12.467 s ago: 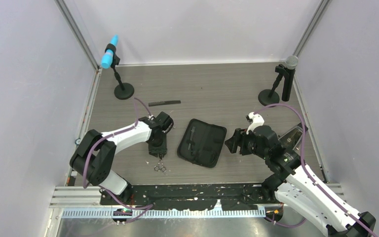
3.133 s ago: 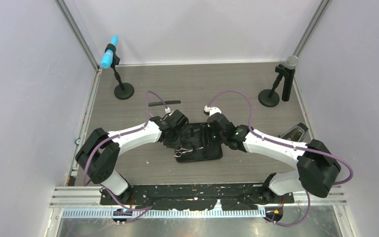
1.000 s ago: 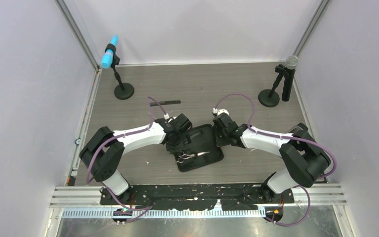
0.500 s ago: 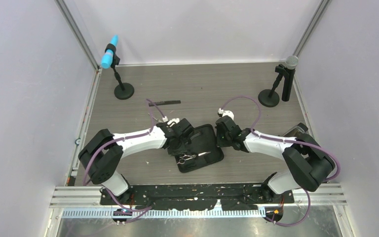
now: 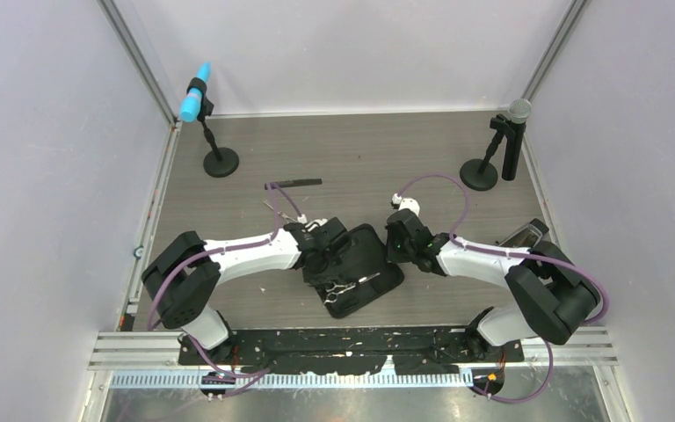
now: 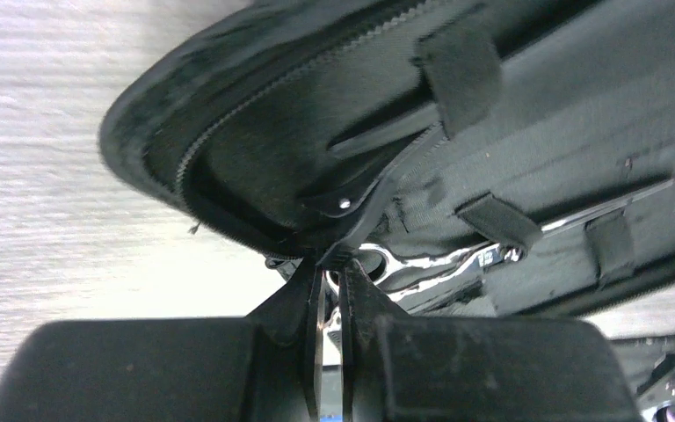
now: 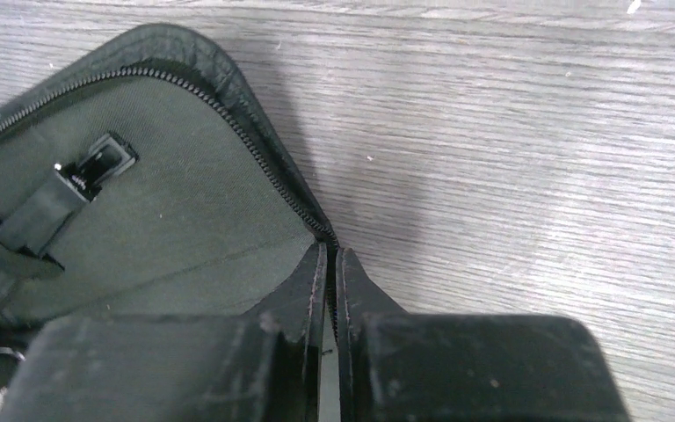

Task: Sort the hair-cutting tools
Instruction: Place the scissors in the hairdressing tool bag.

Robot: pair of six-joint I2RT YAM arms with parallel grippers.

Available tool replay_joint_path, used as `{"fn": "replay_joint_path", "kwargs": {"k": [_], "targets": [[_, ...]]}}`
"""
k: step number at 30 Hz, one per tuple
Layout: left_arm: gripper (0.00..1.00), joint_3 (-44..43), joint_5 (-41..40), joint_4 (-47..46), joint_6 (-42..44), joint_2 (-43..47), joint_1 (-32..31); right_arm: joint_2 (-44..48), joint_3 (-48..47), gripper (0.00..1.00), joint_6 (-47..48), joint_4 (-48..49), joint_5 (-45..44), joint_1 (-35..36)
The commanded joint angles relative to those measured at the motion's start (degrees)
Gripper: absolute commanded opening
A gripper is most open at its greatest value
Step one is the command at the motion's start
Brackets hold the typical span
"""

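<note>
A black zip case (image 5: 367, 253) lies open mid-table between both arms. Silver scissors (image 5: 344, 287) sit inside it under elastic straps, bright in the left wrist view (image 6: 439, 258). My left gripper (image 5: 326, 261) is shut on the case's left edge, pinching the zip fold (image 6: 332, 262) and lifting that flap (image 6: 316, 141). On the right edge of the case my right gripper (image 5: 396, 254) is shut on the zipper rim (image 7: 331, 252). A short black clip (image 7: 75, 189) lies on the inner lining (image 7: 176, 220). The long black comb (image 5: 293, 183) lies on the table behind the left arm.
A blue-headed microphone (image 5: 198, 93) on a round base (image 5: 221, 163) stands at the back left. A grey-headed microphone (image 5: 515, 112) with its base (image 5: 478, 174) stands at the back right. A dark shiny object (image 5: 527, 236) sits at the table's right edge.
Both grippers have closed on the case. The case has turned and shifted with them, scissors still inside.
</note>
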State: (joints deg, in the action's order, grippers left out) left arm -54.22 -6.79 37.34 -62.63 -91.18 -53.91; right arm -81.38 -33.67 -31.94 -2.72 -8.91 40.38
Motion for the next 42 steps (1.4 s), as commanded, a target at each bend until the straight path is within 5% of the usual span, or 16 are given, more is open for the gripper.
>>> {"fn": "replay_joint_path", "kwargs": {"k": [1, 5, 11, 15, 27, 42], "targets": [[0.01, -4.6, 10.5, -27.2, -3.7, 2.6, -3.5, -2.0, 1.6, 0.05, -6.2, 6.3, 16.9, 4.2], [0.0, -0.8, 7.3, -24.3, -4.5, 1.8, -3.3, -0.5, 0.6, 0.06, -4.0, 4.2, 15.5, 4.3], [0.0, 5.0, 8.3, -24.4, -9.1, -0.1, -1.8, 7.7, -4.5, 0.4, 3.0, -8.6, 8.4, 4.3], [0.0, 3.5, 5.2, -20.5, -7.6, 1.3, -1.6, 12.4, -8.1, 0.47, 5.8, -17.1, 4.9, 5.4], [0.0, 3.3, 3.6, -18.1, -7.0, 2.3, -1.7, 17.6, -3.7, 0.48, -2.0, -19.1, 2.6, 12.5], [0.0, 2.5, 3.7, -17.1, -6.1, 1.6, -1.7, 7.1, -5.4, 0.41, -0.7, -19.1, 0.3, 13.9]]}}
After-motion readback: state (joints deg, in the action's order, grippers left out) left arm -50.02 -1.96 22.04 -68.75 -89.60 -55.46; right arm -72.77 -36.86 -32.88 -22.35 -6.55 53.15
